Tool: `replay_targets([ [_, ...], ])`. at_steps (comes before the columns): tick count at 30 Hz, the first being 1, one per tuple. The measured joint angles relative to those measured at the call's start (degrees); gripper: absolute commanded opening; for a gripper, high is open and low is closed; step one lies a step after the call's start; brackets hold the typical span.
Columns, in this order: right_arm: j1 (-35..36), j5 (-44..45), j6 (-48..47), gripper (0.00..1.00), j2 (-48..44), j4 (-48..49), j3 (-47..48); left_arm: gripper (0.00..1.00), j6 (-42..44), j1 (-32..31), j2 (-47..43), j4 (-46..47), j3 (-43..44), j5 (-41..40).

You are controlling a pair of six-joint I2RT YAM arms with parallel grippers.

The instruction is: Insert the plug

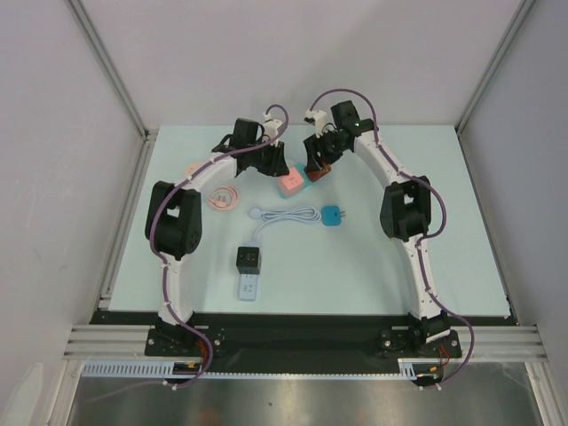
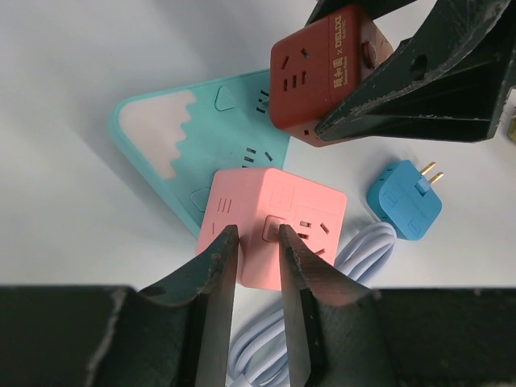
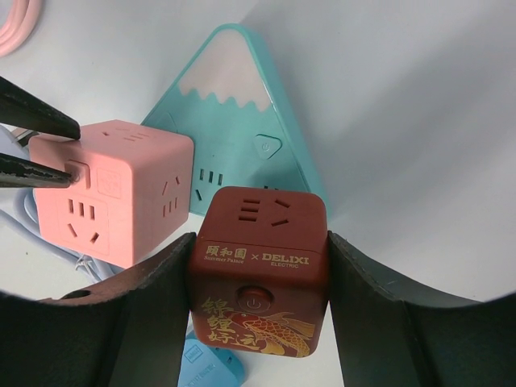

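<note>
Plug, small and blue, lies on the pale tabletop near the middle. Its two pins stick out bare, and a white cable lies separate just left of it. The right end effector is clamped on a red socket cube, just far of the plug. The left end effector has its fingers close together with a small gap. Their tips are on a pink socket cube, and I cannot tell if they pinch it. The pink cube sits just left of the red one. A teal mountain-shaped socket board lies beside both cubes. Nearer the arms, a black cube sits on a white power strip.
</note>
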Motion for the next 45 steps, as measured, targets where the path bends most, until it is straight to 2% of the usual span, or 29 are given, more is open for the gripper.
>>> replay_targets([
  [20, 2.3, 5.4, 0.3, 0.0, 2.4, 1.0, 3.4, 0.32, 0.0, -0.1, 0.3, 0.5, 0.0, 0.5],
  [31, 2.6, 5.6, 0.8, 0.0, 4.9, 1.6, 6.8, 0.31, 0.0, -0.1, 0.3, 0.5, 0.0, 0.4],
  [38, 2.7, 6.7, 4.0, 0.0, -0.9, 12.7, -6.2, 0.31, 0.0, -0.1, 0.3, 0.5, 0.0, 0.2],
  [45, 3.5, 8.6, 5.9, 0.0, -2.7, 22.2, -12.7, 0.31, 0.0, -0.1, 0.3, 0.5, 0.0, 0.0],
])
